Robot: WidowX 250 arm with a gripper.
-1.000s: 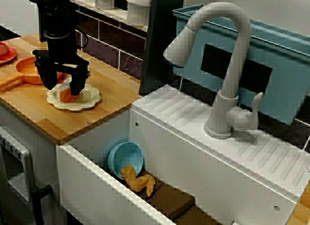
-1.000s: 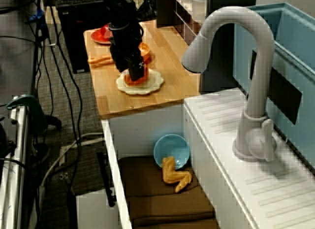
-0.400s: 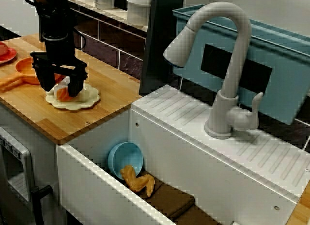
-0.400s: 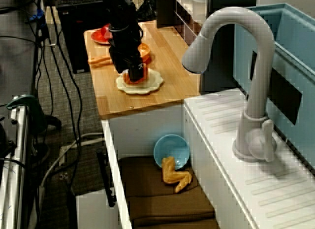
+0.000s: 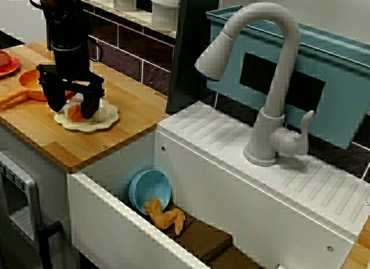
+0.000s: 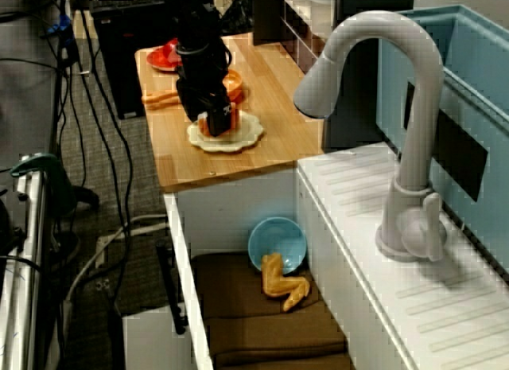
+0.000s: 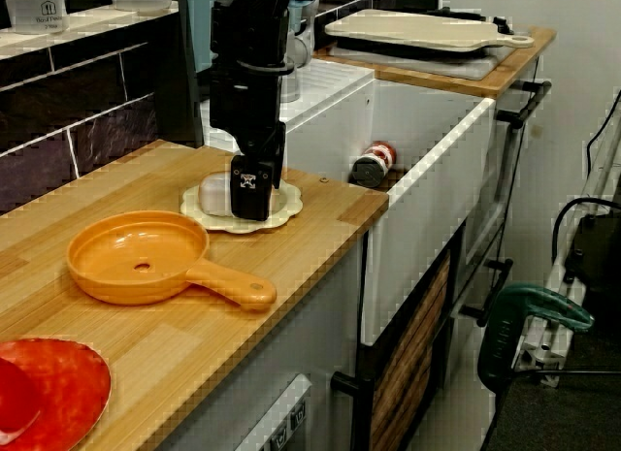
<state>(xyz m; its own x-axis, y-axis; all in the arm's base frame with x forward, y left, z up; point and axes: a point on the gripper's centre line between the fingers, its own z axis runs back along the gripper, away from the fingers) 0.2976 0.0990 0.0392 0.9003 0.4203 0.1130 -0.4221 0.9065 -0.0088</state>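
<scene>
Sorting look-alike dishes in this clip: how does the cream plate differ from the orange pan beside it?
The plate is pale cream, flat, with a scalloped edge; the pan is orange, deeper, with a handle. The plate carries food and sits under the gripper; the pan is empty. Both rest on the wooden counter.

1. A wooden counter [image 5: 127, 115] runs along a wall of dark tiles [image 5: 124, 55] with pale grout.
2. A white sink unit [image 5: 208, 136] adjoins it, with a tall pale tap [image 5: 272, 78].
3. The floor [image 6: 119, 187] is grey carpet, crossed by black cables [image 6: 102, 107].
4. Even indoor light, soft shadows.
</scene>
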